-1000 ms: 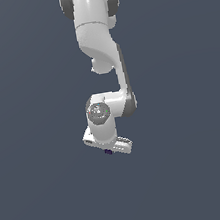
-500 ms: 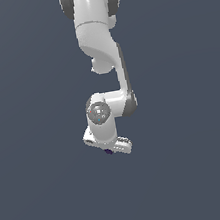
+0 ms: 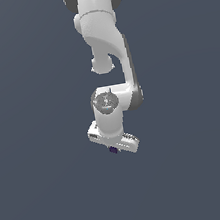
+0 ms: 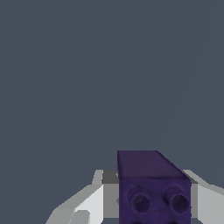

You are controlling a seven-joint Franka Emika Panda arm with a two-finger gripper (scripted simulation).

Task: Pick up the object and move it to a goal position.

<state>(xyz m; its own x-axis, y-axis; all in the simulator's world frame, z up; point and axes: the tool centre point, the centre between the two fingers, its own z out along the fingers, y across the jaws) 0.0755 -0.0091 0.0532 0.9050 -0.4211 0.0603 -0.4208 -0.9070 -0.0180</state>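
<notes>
The object [image 4: 151, 183] is a small dark purple block with two round hollows in the face toward the wrist camera. It sits between my white fingers [image 4: 89, 203], which close in on both of its sides. In the exterior view the white arm hangs down from the top, and the gripper [image 3: 113, 149] points down at its end. There the object [image 3: 113, 150] shows only as a tiny purple speck under the hand. The gripper is shut on the object.
A uniform dark grey surface [image 3: 45, 194] fills the background in both views. No other objects, edges or markers show.
</notes>
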